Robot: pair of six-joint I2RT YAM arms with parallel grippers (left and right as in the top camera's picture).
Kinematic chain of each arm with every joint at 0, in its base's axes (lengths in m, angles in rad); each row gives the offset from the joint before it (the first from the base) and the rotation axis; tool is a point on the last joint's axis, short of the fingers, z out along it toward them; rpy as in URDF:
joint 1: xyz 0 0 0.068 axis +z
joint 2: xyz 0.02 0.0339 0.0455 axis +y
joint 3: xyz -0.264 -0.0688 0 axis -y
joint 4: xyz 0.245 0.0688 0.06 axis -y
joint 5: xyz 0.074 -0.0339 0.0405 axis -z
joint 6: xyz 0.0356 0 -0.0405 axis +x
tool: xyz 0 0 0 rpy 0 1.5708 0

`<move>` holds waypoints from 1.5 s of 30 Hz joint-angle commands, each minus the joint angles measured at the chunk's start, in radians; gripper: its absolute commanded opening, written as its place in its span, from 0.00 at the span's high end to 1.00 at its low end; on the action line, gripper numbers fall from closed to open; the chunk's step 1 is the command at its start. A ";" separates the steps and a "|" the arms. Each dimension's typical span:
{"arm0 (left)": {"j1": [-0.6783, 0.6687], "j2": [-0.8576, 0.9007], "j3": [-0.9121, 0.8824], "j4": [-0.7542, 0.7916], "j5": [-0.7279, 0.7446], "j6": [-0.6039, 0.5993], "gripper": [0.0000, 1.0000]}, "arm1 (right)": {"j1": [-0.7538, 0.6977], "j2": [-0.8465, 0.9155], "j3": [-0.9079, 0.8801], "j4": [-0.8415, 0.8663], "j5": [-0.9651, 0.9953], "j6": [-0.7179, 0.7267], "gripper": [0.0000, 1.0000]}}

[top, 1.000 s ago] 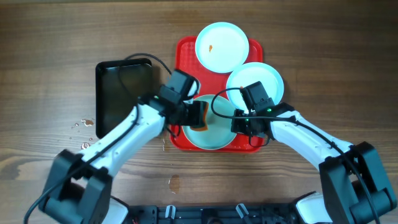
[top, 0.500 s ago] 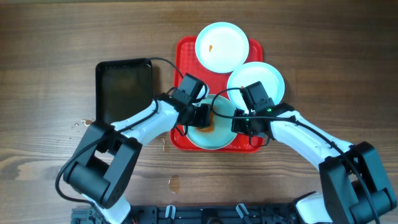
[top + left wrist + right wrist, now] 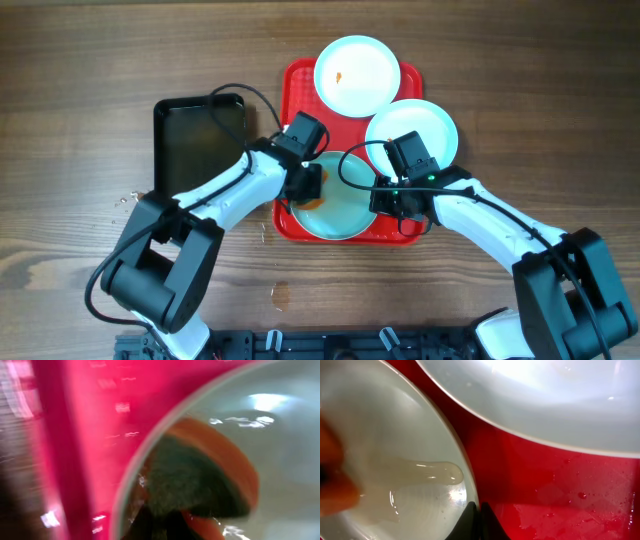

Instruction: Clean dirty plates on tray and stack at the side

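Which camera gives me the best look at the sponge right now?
Left wrist: the sponge sits large mid-frame, orange edge and dark scrub face on the wet plate, though blurred. Overhead shows only an orange sliver. Right wrist catches an orange blur at its left edge.

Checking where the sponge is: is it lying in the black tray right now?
No, the black tray holds no sponge; the left gripper presses the orange sponge on the near plate.

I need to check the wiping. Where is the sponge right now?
In the overhead view, the sponge sits on the left part of the front plate on the red tray, pressed under the left gripper.
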 commanded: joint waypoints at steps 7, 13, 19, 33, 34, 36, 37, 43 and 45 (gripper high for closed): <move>0.043 -0.078 0.049 -0.143 -0.270 -0.107 0.96 | -0.005 0.007 -0.002 -0.050 0.071 0.018 0.96; 0.115 -0.240 0.049 -0.182 -0.148 -0.099 0.96 | -0.005 0.007 -0.002 -0.044 0.072 -0.073 0.96; 0.258 -0.338 0.049 -0.223 -0.072 0.003 0.96 | -0.005 0.007 0.009 -0.032 0.071 -0.198 0.96; 0.558 -0.301 -0.100 -0.143 -0.017 0.061 0.96 | 0.103 -0.201 0.158 -0.226 0.527 -0.307 0.96; 0.561 -0.301 -0.100 -0.144 -0.017 0.061 0.96 | 0.132 -0.220 0.163 -0.233 0.573 -0.316 0.96; 0.561 -0.301 -0.101 -0.137 -0.016 0.061 0.96 | 0.193 -0.254 0.165 -0.235 0.665 -0.335 0.96; 0.561 -0.301 -0.101 -0.136 -0.017 0.061 0.96 | 0.228 -0.269 0.165 -0.237 0.725 -0.335 0.96; 0.560 -0.301 -0.101 -0.137 -0.016 0.061 0.96 | 0.415 -0.307 0.165 -0.218 1.032 -0.394 0.96; 0.560 -0.301 -0.101 -0.137 -0.016 0.061 0.96 | 0.445 -0.307 0.165 -0.205 1.092 -0.406 0.96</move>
